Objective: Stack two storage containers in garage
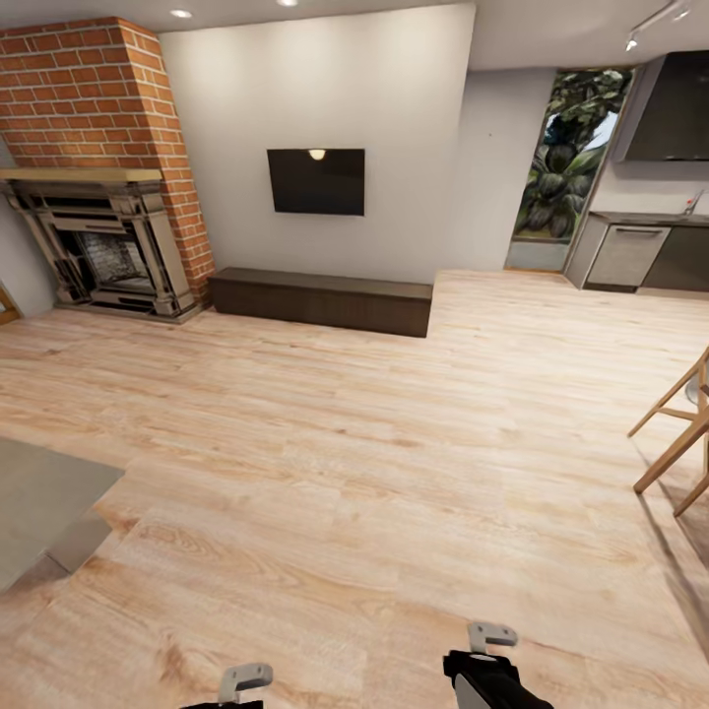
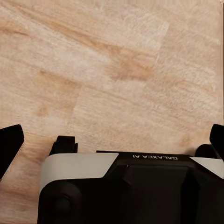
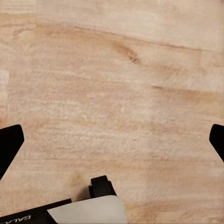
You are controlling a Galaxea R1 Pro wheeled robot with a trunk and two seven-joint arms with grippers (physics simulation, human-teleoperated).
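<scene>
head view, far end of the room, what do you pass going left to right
brick fireplace → low dark bench with the wall tv above it → tall window with green leaves → kitchen cabinets → wooden chair legs, nearer, at the right edge.

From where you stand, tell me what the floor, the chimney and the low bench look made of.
Floor: light wood planks, matte, with visible grain and knots. Chimney: red brick, rough, with pale mortar joints. Bench: seemingly dark wood or veneer, smooth and matte; too far to tell which.
</scene>
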